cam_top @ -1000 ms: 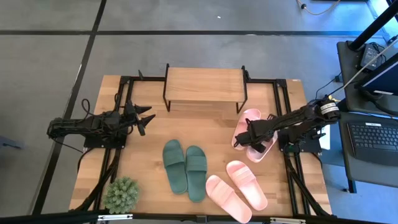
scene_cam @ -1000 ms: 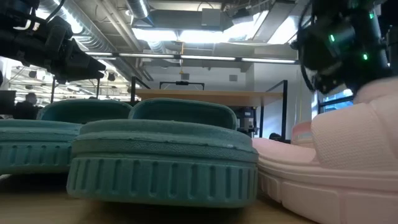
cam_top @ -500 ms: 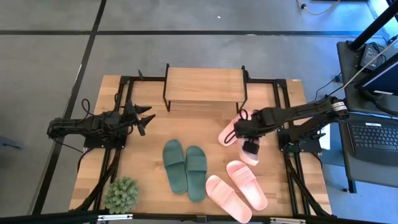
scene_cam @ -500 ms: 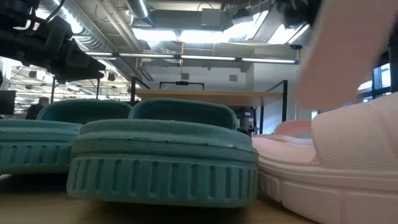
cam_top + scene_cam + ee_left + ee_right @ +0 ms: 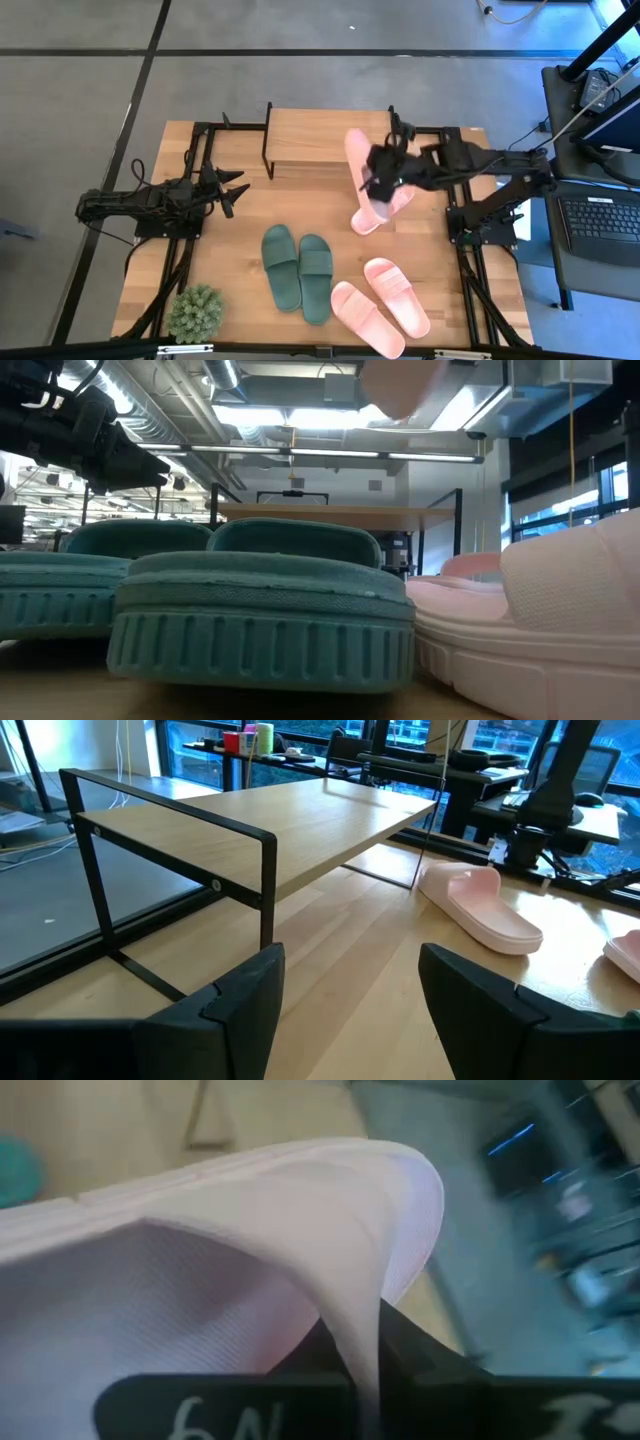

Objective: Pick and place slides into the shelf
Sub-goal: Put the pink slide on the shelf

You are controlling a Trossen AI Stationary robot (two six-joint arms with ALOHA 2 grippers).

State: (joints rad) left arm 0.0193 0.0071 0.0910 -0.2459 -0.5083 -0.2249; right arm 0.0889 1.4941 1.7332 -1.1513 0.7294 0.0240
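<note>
Pink slide (image 5: 357,160) hangs clamped in the right gripper (image 5: 378,172) at centre frame, beside the shelf (image 5: 328,137); green pair (image 5: 298,270) lies lower; left gripper (image 5: 232,187) fingers apart at left

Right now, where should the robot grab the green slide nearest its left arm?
Probably by the wide strap of the green slide. It lies flat, sole down, so the strap arches up off the footbed. The open left pincer could come from above on the heel side, one finger under the strap and one over it.
</note>
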